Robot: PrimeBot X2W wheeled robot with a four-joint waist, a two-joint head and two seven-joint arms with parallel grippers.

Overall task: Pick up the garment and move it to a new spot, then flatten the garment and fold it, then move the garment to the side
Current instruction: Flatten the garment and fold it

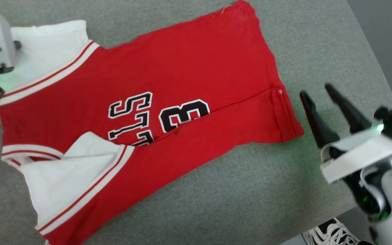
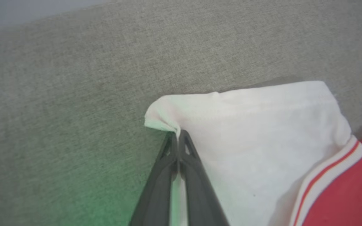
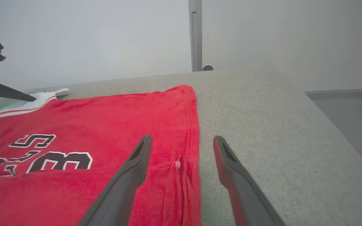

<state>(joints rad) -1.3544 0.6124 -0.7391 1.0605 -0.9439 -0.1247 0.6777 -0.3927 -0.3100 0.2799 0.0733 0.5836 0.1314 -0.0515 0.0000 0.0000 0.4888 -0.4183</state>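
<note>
1. The shirt (image 1: 189,85) lies spread on a grey cloth-covered table (image 1: 250,190), its body red and its short sleeves white with red stripes at the seams.
2. Its hem end points toward the robot's right and its collar end toward the left.
3. The near long side is folded up over the body. The fold line runs across the black-and-white print on the chest and hides part of it.
4. The near white sleeve (image 1: 66,170) lies folded in on top of the red cloth.
5. The left gripper (image 2: 178,133) is pinched closed on a corner of the far white sleeve (image 2: 256,131), with a bit of cloth bunched up at its tips.
6. The right gripper (image 1: 315,89) has its fingers spread apart and holds nothing.
7. It sits just beside the hem. In the right wrist view one finger is over red cloth and the other over bare table; whether either touches down is hard to say.
8. A shoe (image 1: 332,234) shows past the table's near edge.
</note>
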